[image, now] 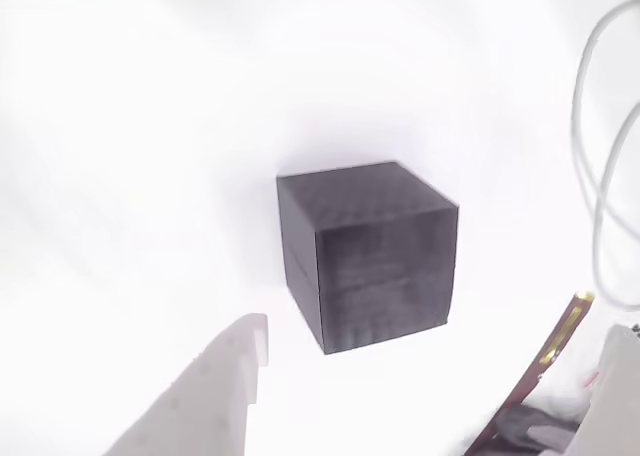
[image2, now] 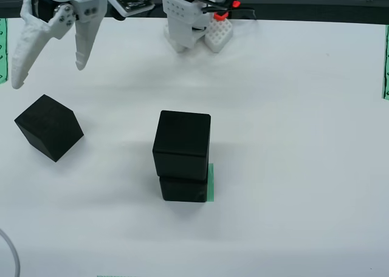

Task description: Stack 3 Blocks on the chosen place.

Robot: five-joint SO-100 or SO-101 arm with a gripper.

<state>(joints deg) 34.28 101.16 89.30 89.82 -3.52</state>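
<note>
Three black blocks are being counted in the view from above: two are stacked near the middle of the white counter [image2: 292,137], the upper block [image2: 182,144] sitting on the lower block [image2: 182,189], slightly overhanging it. The lower one is resting on the green striped patch [image2: 211,183], of which only a thin edge is showing at the stack's right side. The third block, the loose block [image2: 48,127], is lying alone at the left, well apart from the stack and turned at an angle. One arm is being seen: its white base [image2: 191,22] is standing at the top centre, and the gripper [image2: 50,74] is hanging at the top left, pointing down, above and just beyond the loose block without touching it. Its two white fingers [image2: 24,52] are being held spread apart with nothing between them. In the view that rides on the gripper, one block [image: 368,254] is sitting on the bright counter ahead of a white finger [image: 215,396], apart from it. Grey cables [image: 600,176] are looping at the right edge.
</note>
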